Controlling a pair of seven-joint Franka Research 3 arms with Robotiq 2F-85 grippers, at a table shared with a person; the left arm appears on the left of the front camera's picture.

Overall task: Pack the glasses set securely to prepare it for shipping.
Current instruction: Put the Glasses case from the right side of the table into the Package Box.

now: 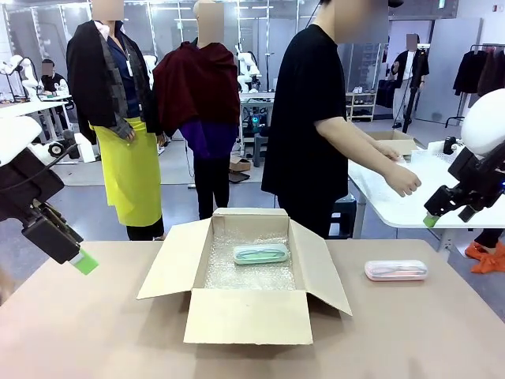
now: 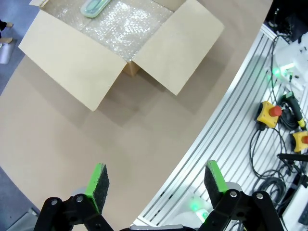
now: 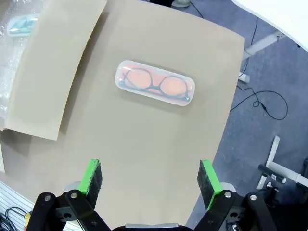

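Glasses set is sitting split up right now. The green pack (image 1: 260, 253) is lying inside the open box (image 1: 245, 317), on the bubble wrap (image 1: 246, 278) lining the bottom, over toward the far wall. I'm guessing the wrap is going underneath as padding so nothing is knocking on bare cardboard in shipping. The pink pack (image 3: 155, 88) is lying flat on the bench (image 1: 95, 332), near the box's right flap but not touching it, so that half is waiting to go in.

The right end effector (image 3: 150, 185) is hovering above the pink pack, jaws spread wide with nothing between them. It's looking pretty much straight down, which I'm reading as lining up for a pick. The pack's long side is running across the gap from finger to finger, so the wrist is probably needing a turn to pinch the narrow way.

The left end effector (image 2: 156, 185) is hanging wide open and empty too, off to the box's left, sitting clear of it. The flaps are standing open, so closing up isn't happening yet.
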